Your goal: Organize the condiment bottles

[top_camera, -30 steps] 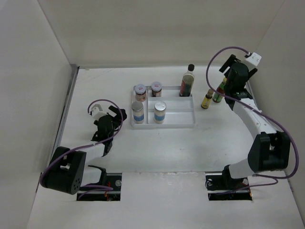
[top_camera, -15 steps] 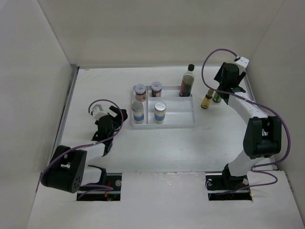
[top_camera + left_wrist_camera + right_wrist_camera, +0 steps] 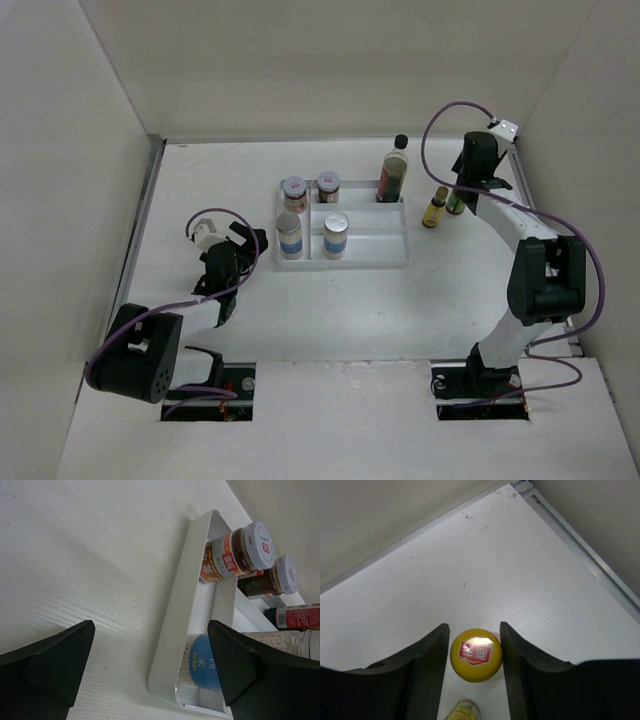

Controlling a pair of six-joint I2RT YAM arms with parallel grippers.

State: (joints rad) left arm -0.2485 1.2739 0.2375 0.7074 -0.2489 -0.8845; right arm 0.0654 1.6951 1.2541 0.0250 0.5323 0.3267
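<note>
The yellow-capped red sauce bottle [image 3: 457,203] stands right of the white tray [image 3: 375,250], with the tiny yellow bottle [image 3: 434,208] beside it. My right gripper [image 3: 474,165] hangs over it. In the right wrist view its fingers are closing around the yellow cap [image 3: 475,654], and the tiny bottle's top [image 3: 464,711] shows below. In the tray stand two reddish-brown spice jars [image 3: 294,190] [image 3: 328,186], two blue-labelled jars [image 3: 289,236] [image 3: 336,233] and the tall dark bottle [image 3: 394,172]. My left gripper [image 3: 243,244] rests open left of the tray, nothing between its fingers [image 3: 55,655].
White walls enclose the table. A metal rail [image 3: 585,555] runs along the right edge close to the sauce bottle, and another [image 3: 140,235] runs along the left. The tray's near-left corner [image 3: 170,680] lies just ahead of my left gripper [image 3: 150,630].
My right gripper has come down onto the sauce bottle and its jaws have narrowed around the yellow cap. The left arm and the bottles in the tray have not moved.
</note>
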